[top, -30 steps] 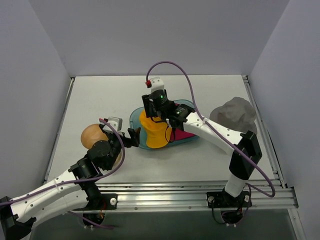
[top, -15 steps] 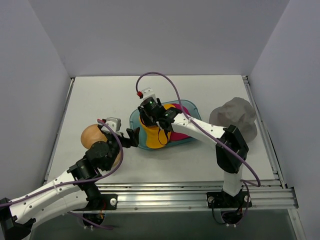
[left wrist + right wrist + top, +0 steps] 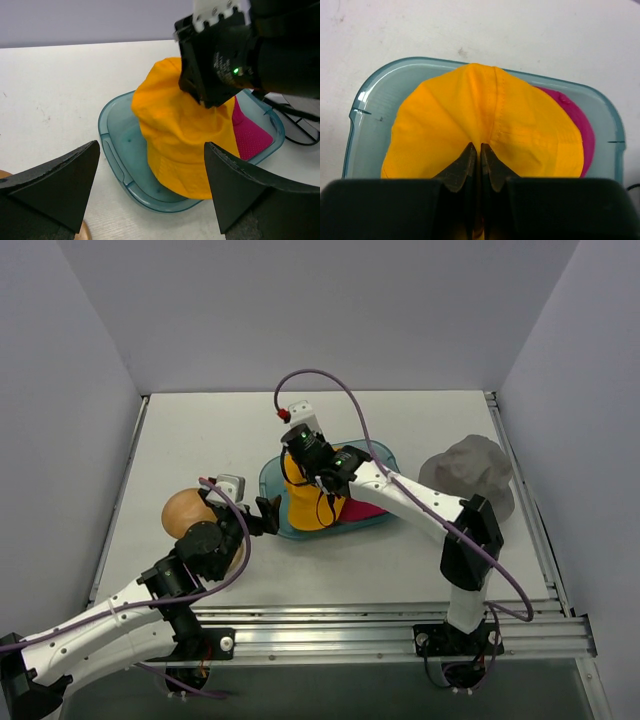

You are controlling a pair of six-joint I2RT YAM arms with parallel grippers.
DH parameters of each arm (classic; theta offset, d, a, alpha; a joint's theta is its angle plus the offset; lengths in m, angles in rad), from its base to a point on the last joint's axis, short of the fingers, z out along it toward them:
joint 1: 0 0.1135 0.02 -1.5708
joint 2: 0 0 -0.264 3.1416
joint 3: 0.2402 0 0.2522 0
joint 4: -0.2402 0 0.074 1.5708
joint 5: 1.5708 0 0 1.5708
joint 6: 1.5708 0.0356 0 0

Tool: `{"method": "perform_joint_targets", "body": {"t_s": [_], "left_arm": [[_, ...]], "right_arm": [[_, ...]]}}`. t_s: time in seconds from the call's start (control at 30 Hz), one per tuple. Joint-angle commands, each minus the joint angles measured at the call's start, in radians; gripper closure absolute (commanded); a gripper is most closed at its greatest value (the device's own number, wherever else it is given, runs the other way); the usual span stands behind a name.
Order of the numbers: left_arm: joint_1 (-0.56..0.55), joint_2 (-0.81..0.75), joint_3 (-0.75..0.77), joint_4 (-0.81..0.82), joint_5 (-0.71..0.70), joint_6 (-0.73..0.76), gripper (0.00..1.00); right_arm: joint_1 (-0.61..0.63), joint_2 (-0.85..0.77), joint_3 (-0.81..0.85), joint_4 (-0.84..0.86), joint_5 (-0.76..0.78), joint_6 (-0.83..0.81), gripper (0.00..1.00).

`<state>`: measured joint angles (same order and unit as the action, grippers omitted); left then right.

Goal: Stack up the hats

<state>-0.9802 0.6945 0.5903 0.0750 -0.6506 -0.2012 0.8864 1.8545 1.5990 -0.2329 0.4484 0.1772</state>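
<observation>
Right jaws now closed, pinching soft yellow-orange cloth hat [image 3: 520, 125] in translucent teal plastic tray [image 3: 370, 130]; left jaws spread.

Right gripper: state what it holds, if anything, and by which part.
The right gripper is shut on the yellow-orange hat, pinching a gathered fold of cloth at its top. The left gripper is open and holds nothing.
</observation>
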Motion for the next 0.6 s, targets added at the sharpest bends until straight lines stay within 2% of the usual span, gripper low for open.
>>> {"method": "perform_joint_targets", "body": {"t_s": [0.0, 0.27, 0.47, 0.57], "left_arm": [[-0.003, -0.003, 0.019, 0.043, -0.012, 0.005, 0.06], [-0.003, 0.010, 0.022, 0.043, -0.007, 0.005, 0.06], [-0.003, 0.011, 0.022, 0.043, -0.009, 0.005, 0.06], [-0.003, 0.011, 0.022, 0.043, -0.011, 0.005, 0.06]], "right_arm": [[0.008, -0.150, 0.078, -0.051, 0.122, -0.018, 1.00], [-0.064, -0.351, 0.056, -0.063, 0.136, -0.005, 1.00], [-0.164, -0.417, 0.049, -0.060, 0.070, -0.007, 1.00], [-0.199, -0.446, 0.055, -0.068, 0.094, -0.025, 1.00]]}}
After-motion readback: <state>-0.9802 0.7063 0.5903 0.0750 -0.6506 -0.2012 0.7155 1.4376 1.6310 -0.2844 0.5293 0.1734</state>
